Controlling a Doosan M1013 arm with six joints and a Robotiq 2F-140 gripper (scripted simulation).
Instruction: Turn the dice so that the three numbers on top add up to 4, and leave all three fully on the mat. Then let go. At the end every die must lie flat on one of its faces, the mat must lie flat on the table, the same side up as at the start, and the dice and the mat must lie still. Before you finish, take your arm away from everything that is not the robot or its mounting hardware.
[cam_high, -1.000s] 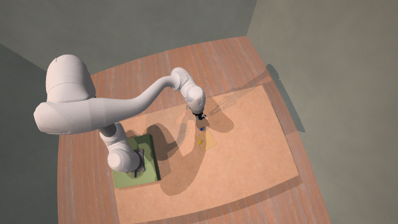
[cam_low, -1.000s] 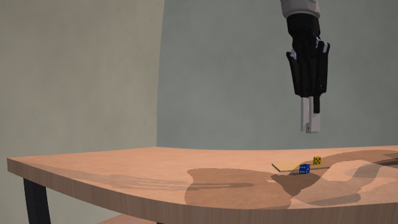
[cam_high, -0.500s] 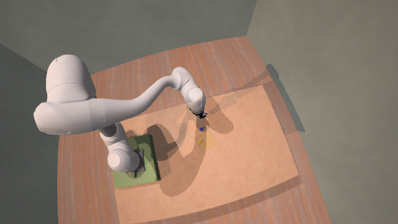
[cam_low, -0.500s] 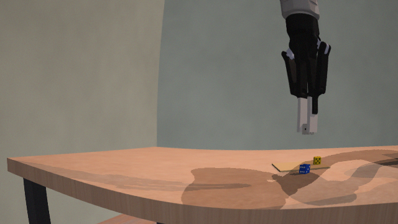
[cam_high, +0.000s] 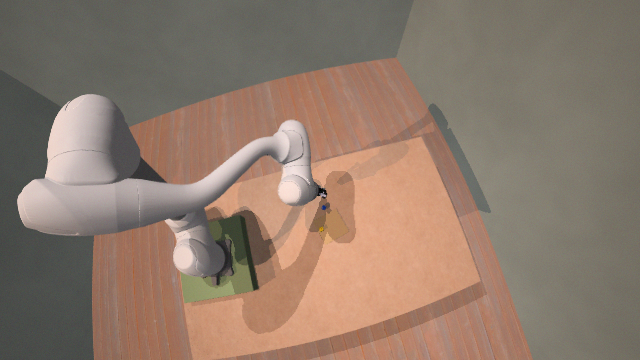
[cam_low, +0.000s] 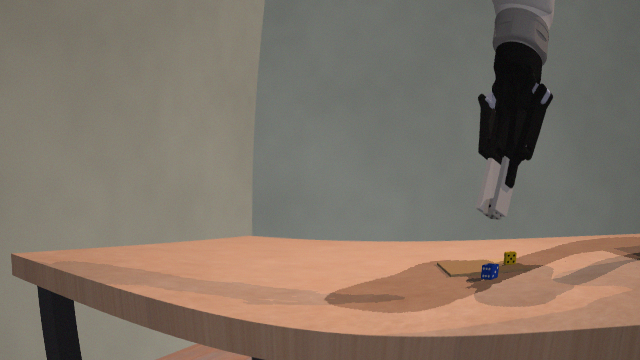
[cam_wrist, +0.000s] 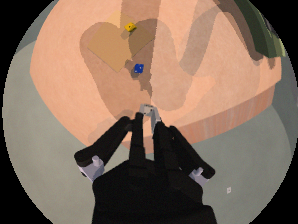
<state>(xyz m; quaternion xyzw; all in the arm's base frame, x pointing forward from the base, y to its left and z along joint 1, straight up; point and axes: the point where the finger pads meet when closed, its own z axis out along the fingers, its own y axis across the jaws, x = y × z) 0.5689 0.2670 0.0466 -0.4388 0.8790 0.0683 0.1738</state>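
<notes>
Item: small white die, pinched between my black end effector's (cam_low: 494, 212) nearly closed fingers, hanging high above the thin tan mat (cam_low: 457, 267). Small blue die (cam_low: 490, 271) sitting at the mat's edge, small yellow die (cam_low: 510, 257) on it, wooden counter (cam_low: 200, 280) beneath. Judging: placing and release remaining.

Third die: possibly a small white block pinched at the fingertips (cam_low: 495, 214); pips unreadable. Blue die (cam_low: 490, 271): side pips show, top face foreshortened, count uncertain. Yellow die (cam_low: 510, 258): top face likewise unreadable. Top view: both dice mere specks. Mat (cam_low: 457, 267): near edge behind the blue die. Arm cropped at the exterior view's upper edge. Wrist view: gripper (cam_wrist: 148, 115) body blocks the lower table.
</notes>
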